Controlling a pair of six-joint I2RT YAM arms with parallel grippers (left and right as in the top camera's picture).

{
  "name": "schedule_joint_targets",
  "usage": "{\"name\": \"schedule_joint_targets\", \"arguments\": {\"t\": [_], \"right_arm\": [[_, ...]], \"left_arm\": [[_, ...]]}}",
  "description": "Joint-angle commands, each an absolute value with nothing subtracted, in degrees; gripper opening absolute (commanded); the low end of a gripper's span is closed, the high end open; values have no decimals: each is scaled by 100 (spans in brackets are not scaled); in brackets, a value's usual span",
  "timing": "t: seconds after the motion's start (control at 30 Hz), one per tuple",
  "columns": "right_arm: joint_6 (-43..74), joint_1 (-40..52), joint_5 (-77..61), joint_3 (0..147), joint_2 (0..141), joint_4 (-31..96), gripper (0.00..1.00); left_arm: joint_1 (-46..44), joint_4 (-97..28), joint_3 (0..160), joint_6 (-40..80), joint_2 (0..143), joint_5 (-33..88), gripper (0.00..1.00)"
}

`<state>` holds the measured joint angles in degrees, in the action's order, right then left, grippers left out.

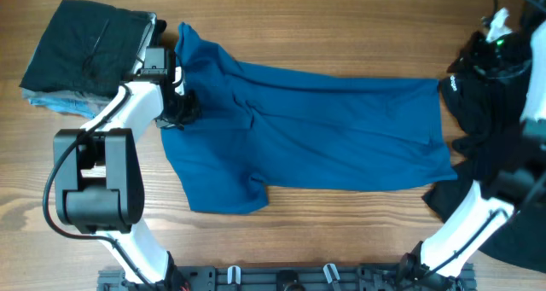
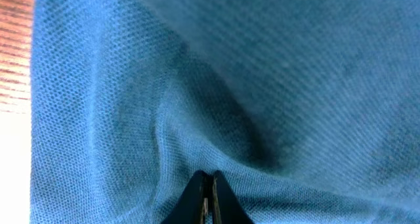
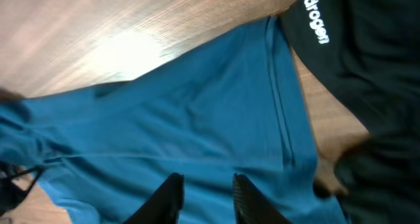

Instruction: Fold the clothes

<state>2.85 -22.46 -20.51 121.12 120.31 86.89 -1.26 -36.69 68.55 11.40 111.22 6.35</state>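
The blue shirt [image 1: 324, 129] lies spread across the middle of the wooden table, rumpled at its left end. My left gripper [image 1: 181, 107] is down on that left edge. In the left wrist view the gripper [image 2: 209, 176] is shut, with a pucker of the blue knit [image 2: 295, 86] running into its tips. My right gripper [image 3: 207, 180] hovers open over the shirt's right part [image 3: 164, 132], near the hem, with nothing between its fingers. In the overhead view the right gripper is lost against dark cloth.
A folded black garment [image 1: 85, 52] rests on something pale blue at the back left. A heap of black garments [image 1: 486, 154] with a white logo [image 3: 315, 20] covers the right side, touching the shirt's hem. A black rail [image 1: 281, 278] runs along the front edge.
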Motion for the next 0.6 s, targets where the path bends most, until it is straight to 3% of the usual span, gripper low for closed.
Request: {"name": "schedule_joint_targets", "arguments": {"t": [0.0,0.17,0.37,0.5,0.57], "right_arm": [[602,-2279,-1695,12145,11360,8980,35],[569,-2248,-1546,11719,11384,9013,35],[-93,-1905,-2279,10195,11391,7505,39],[-126,-1518,-2252,9146,11399,5981,27],[209,-1389,-2121,8670,11399,5277,14]], "left_arm": [[99,-4298,6532,1734,11546,-231,4],[941,-5207,6506,1868,11504,-346,4],[1216,-5275,6517,1629,11295,165,4],[1190,-5196,6517,1627,11249,165,4],[1190,-5181,6517,1616,11249,165,4]]}}
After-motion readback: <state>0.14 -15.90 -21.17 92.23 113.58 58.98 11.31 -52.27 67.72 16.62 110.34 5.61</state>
